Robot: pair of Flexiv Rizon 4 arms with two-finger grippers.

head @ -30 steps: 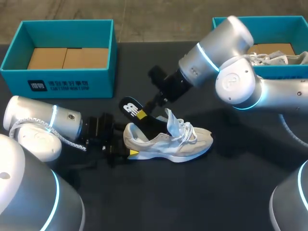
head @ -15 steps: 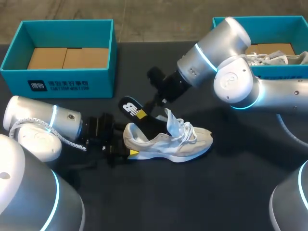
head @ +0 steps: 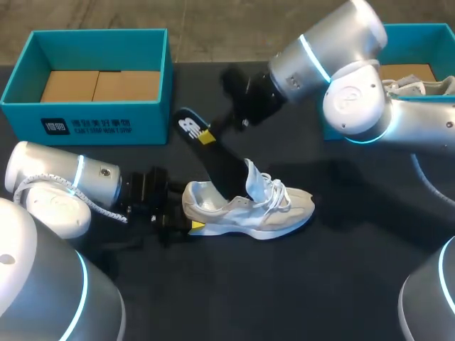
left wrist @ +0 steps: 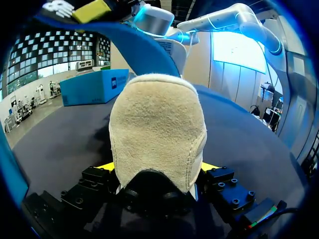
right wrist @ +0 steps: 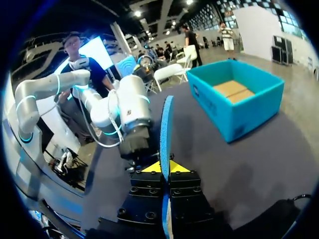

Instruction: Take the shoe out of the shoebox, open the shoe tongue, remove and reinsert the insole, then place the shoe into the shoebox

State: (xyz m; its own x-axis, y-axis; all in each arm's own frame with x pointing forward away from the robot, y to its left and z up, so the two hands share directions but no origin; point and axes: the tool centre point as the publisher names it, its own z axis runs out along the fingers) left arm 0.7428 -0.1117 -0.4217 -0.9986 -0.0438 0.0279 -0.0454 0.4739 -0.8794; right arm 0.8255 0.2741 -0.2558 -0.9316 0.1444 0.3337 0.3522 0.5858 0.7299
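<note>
Head view: insole (head: 213,162) halfway out of the shoe (head: 249,207)

Shoe sits on its sole on the dark surface (head: 298,284), heel pinched between the left jaws. The right jaws are clamped on the insole's heel end, up above the shoe's heel, while its toe end is down inside the shoe's opening. Insole looks thin, light and bendy, so I'd hold it flat near that end and pull along its length, no twisting. Shoe's soft too, the firmer heel seems the best spot to hold.

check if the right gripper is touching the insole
Touching. The right wrist view shows the insole edge-on between the right gripper's two yellow tips, both pressing it.
</note>
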